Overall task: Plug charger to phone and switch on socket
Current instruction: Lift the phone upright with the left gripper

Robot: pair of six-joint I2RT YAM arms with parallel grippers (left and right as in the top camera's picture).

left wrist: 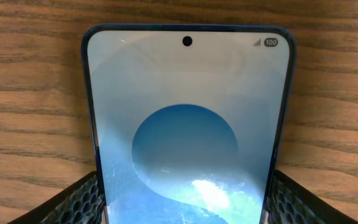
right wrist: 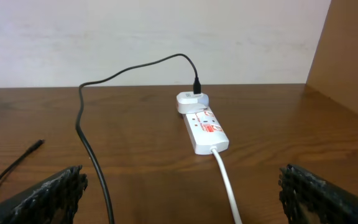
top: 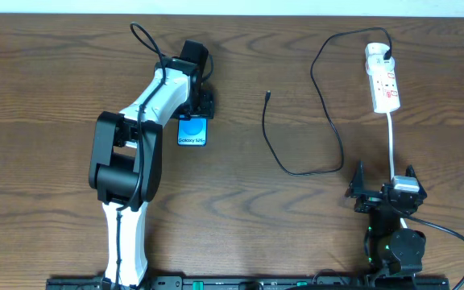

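Note:
The phone [top: 192,131] lies flat on the wooden table with its blue screen lit, and it fills the left wrist view [left wrist: 188,124]. My left gripper [top: 193,119] [left wrist: 185,196] straddles its middle, and both pads [left wrist: 79,199] press against the phone's side edges. The charger [top: 329,121] [right wrist: 82,124] curls across the table; its connector tip [top: 268,94] [right wrist: 37,144] lies loose and its plug [top: 387,55] sits in the socket [top: 383,80] [right wrist: 205,127]. My right gripper [top: 383,176] [right wrist: 182,186] stands open at the near right, facing the socket, with nothing between its fingers.
The socket's thick white cord [top: 392,141] [right wrist: 225,180] runs toward me and passes beneath the right gripper. A pale wall stands behind the table, and a brown side panel [right wrist: 347,56] rises at the far right.

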